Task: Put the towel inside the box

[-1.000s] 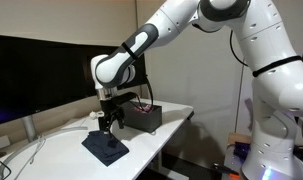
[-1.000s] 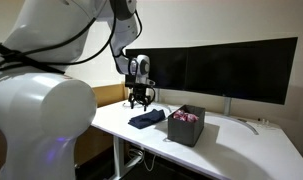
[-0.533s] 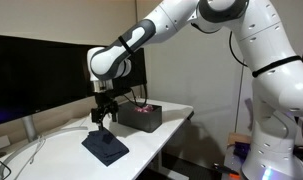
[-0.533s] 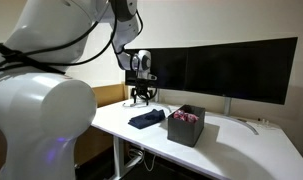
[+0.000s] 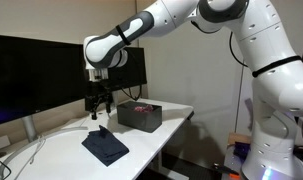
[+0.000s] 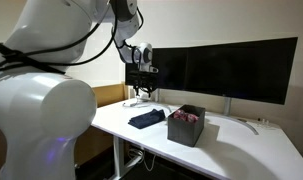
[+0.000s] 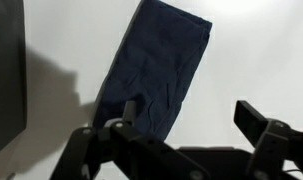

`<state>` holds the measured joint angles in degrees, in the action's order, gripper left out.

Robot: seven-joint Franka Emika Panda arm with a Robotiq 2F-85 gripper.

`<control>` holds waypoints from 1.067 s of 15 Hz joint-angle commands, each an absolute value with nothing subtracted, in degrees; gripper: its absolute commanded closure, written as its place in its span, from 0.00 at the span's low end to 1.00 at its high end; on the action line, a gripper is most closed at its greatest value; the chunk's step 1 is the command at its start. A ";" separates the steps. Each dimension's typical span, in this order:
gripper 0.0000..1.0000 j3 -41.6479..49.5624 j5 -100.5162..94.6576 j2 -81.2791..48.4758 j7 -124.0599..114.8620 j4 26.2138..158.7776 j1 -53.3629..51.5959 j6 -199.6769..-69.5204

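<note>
Looking straight down, I have the towel (image 7: 156, 70) under me: a dark navy cloth lying flat on the white table (image 5: 51, 150), outside the box (image 5: 138, 116) and near it. A strip of bare tabletop seems to separate the two in both exterior views. In the wrist view its long axis runs on a steep slant, from the upper right down toward the lower left. The lower end passes behind one of my fingers (image 7: 121, 135), so the cloth sits to that side of my gap, not centred in it.

My gripper (image 7: 191, 140) stands fully spread, with nothing between the jaws and nothing touching them. In an exterior view the gripper (image 5: 97, 116) hangs clear above the towel (image 5: 104, 147), higher than the box's rim and on the towel's side of the box. I am the only arm here, so the reach is mine.

As I judge it, the coming move depends on that offset and slant. I would need to shift toward the cloth's middle and turn so my jaws close across its narrow width before dropping.

The box (image 6: 185, 126) is dark grey and low-walled, and something pinkish shows inside it; I cannot tell what. Behind the box stand black monitors (image 6: 231, 70). I can read no brand, label or writing on anything.
</note>
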<state>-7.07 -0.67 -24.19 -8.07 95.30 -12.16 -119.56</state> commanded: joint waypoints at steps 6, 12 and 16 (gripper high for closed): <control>0.00 -6.56 -0.43 -23.04 -8.40 95.55 -11.83 -117.50; 0.00 -6.54 -0.73 -24.08 -8.13 95.04 -12.07 -118.50; 0.00 -6.54 -0.73 -24.08 -8.13 95.04 -12.07 -118.49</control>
<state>-6.43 -0.67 -24.04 -8.07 95.18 -12.13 -118.64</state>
